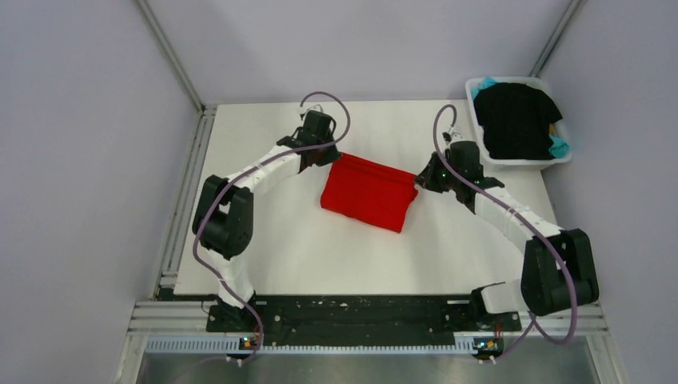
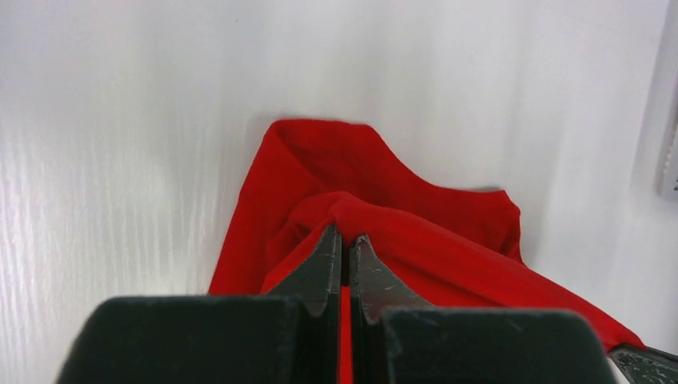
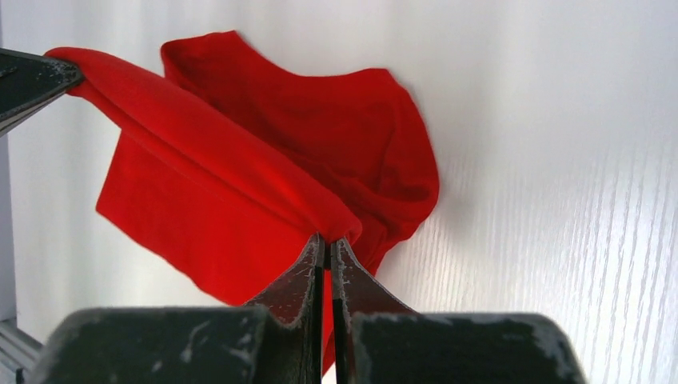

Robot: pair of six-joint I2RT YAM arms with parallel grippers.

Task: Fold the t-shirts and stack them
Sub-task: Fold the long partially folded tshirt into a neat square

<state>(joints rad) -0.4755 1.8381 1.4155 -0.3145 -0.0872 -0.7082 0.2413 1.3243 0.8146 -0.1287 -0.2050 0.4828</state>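
The red t-shirt [image 1: 368, 192] is folded into a rectangle at the table's middle, its far edge lifted between both grippers. My left gripper [image 1: 329, 154] is shut on its far left corner; in the left wrist view the gripper [image 2: 344, 240] pinches the red t-shirt [image 2: 416, 240]. My right gripper [image 1: 421, 180] is shut on its right corner; in the right wrist view the gripper [image 3: 327, 242] pinches the red t-shirt [image 3: 240, 184]. The black t-shirt [image 1: 516, 120] lies in the tub over the teal t-shirt [image 1: 559, 147].
The white plastic tub [image 1: 477, 120] stands at the table's back right corner. Grey walls enclose the table on three sides, with a metal rail [image 1: 182, 200] along the left edge. The left gripper's fingertip [image 3: 32, 80] shows in the right wrist view.
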